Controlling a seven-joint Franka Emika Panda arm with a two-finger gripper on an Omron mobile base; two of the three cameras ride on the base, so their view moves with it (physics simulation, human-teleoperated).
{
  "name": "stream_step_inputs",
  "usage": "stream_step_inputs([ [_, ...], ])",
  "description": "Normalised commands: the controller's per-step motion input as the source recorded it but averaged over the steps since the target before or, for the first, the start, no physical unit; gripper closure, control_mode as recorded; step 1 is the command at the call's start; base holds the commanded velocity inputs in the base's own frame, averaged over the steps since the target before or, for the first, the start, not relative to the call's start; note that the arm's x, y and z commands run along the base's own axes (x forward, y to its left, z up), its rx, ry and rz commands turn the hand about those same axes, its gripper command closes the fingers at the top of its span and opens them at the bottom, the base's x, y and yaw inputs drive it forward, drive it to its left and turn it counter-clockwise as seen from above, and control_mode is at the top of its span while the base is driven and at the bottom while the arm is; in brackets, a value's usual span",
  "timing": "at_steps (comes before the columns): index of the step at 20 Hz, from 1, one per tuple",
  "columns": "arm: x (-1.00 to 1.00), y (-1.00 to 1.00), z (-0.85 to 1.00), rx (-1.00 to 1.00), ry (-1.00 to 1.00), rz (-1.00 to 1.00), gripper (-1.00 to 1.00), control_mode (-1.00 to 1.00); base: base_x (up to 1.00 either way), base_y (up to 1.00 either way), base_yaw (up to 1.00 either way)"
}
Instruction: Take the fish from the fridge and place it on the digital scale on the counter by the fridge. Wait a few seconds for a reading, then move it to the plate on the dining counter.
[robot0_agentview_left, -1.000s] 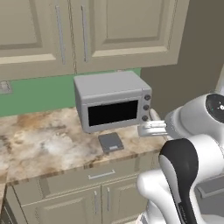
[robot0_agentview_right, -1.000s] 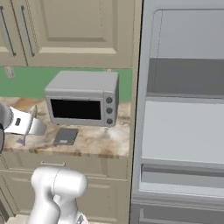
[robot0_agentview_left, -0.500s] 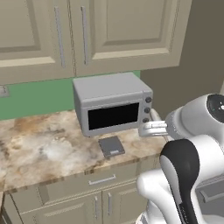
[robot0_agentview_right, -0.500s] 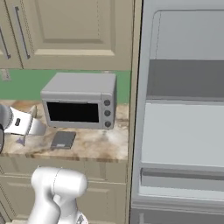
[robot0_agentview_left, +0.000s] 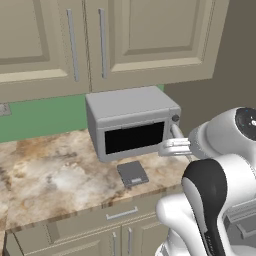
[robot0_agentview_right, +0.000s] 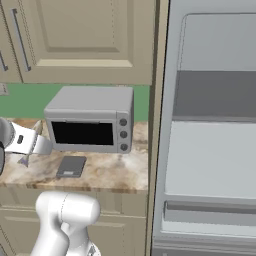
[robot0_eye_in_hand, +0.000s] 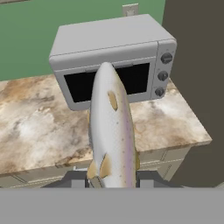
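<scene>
Marbled surface (robot0_agentview_left: 45, 175) under tan upper cupboards (robot0_agentview_left: 90, 40) carries a boxy grey toaster oven (robot0_agentview_left: 131, 122), with the digital scale (robot0_agentview_left: 132, 173) lying flat just in front of it. At the right stands the grey fridge (robot0_agentview_right: 210, 145). White arm sections rise near the camera, the forearm reaching level toward the oven. The end effector (robot0_eye_in_hand: 113, 177) is pinching the fish (robot0_eye_in_hand: 111, 127), which points away toward the oven, above the surface's near edge.
</scene>
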Motion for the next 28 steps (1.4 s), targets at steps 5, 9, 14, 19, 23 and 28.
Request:
stream_step_inputs([
  [5, 0.00, 0.00, 0.00, 0.00, 0.00, 0.00, 1.00, 1.00, 0.30, 0.06, 0.00],
  [9, 0.00, 0.00, 0.00, 0.00, 0.00, 0.00, 1.00, 1.00, 0.41, 0.03, 0.00],
  [14, 0.00, 0.00, 0.00, 0.00, 0.00, 0.00, 1.00, 1.00, 0.25, 0.01, 0.01],
  [19, 0.00, 0.00, 0.00, 0.00, 0.00, 0.00, 1.00, 1.00, 0.00, 0.00, 0.00],
  [23, 0.00, 0.00, 0.00, 0.00, 0.00, 0.00, 1.00, 1.00, 0.00, 0.00, 0.00],
  [28, 0.02, 0.00, 0.00, 0.00, 0.03, 0.00, 1.00, -1.00, 0.00, 0.00, 0.00],
])
